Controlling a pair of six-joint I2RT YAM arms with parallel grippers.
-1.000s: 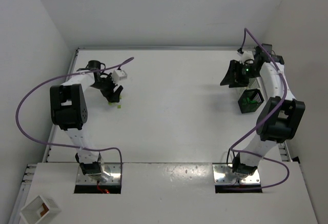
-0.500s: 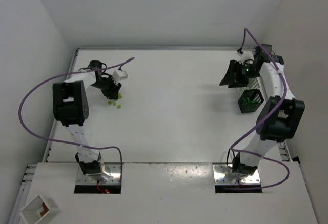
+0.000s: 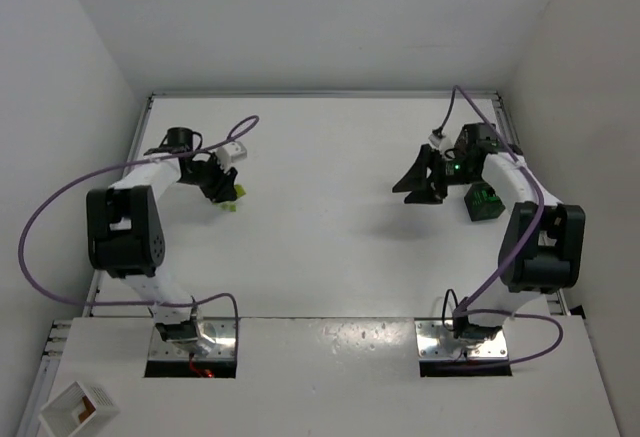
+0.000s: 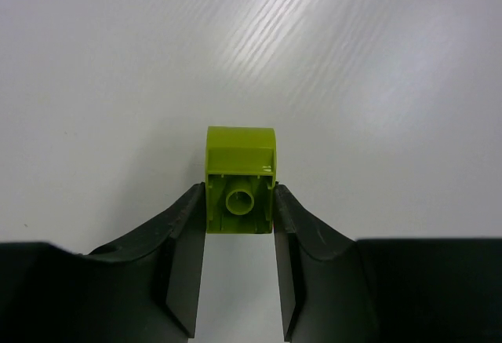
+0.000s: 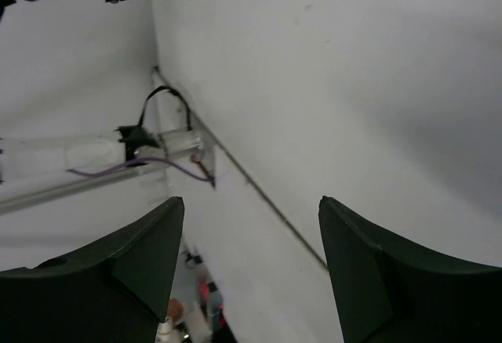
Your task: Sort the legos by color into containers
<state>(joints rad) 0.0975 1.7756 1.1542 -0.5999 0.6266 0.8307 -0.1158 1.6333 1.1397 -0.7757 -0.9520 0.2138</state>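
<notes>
My left gripper is shut on a lime lego, which is pinched by its sides between the two black fingers, hollow underside toward the camera. From above, this gripper is at the far left of the table, with another lime lego lying loose just in front of it. My right gripper hangs open and empty over the right-centre of the table, left of a black slatted container that has green inside. In the right wrist view its fingers stand wide apart with nothing between them.
A white square box with a brown inside sits at the bottom left, off the table. Purple cables loop from both arms. The table's raised rim runs along the back, with white walls on all sides.
The left gripper closed on the lime lego and shifted slightly right. The right arm swung away from the containers toward the table's centre, and its jaws widened.
</notes>
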